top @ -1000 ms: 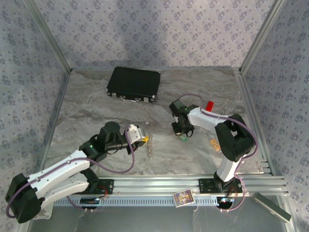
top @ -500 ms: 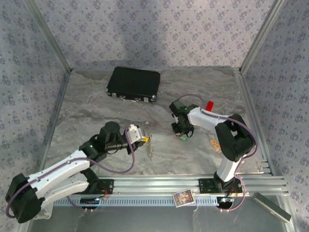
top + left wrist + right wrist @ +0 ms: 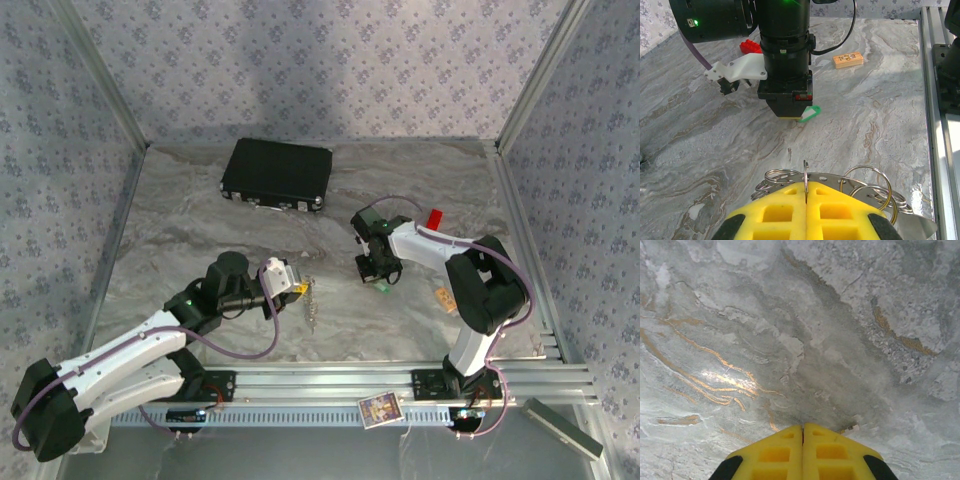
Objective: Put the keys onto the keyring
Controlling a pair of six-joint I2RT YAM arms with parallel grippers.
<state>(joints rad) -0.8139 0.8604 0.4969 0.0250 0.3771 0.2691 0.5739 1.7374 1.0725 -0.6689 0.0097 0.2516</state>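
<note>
Left tool (image 3: 290, 285) sits near the middle of the tabletop (image 3: 200, 220), a bit toward the near edge. Its yellow pads are pressed together, pinching a thin wire loop of the keyring (image 3: 312, 298). From the left wrist view the loop stands upright in the seam of the tool (image 3: 805, 189), and the other silver rings (image 3: 867, 181) fan out just past the pads, hanging clear of the surface.

Right tool (image 3: 379, 277) points down, right of centre, tip at the tabletop. The right wrist view shows its pads (image 3: 803, 435) shut tight with no gap. The green key (image 3: 383, 288) lies at that tip, its green head (image 3: 810, 114) sticking out beside the right tool (image 3: 789, 116). Cannot tell whether the pads have it or only touch it.

Against a second ago, almost nothing differs. The left arm is in the same place with the same grip, and the rings hang the same. The right tool is on the same spot over the green key, shifted by a hair at most.

A black case (image 3: 277, 173) lies toward the far edge, a red block (image 3: 434, 218) toward the right edge and a small tan block (image 3: 445, 298) nearer the right arm. All three are as before.
</note>
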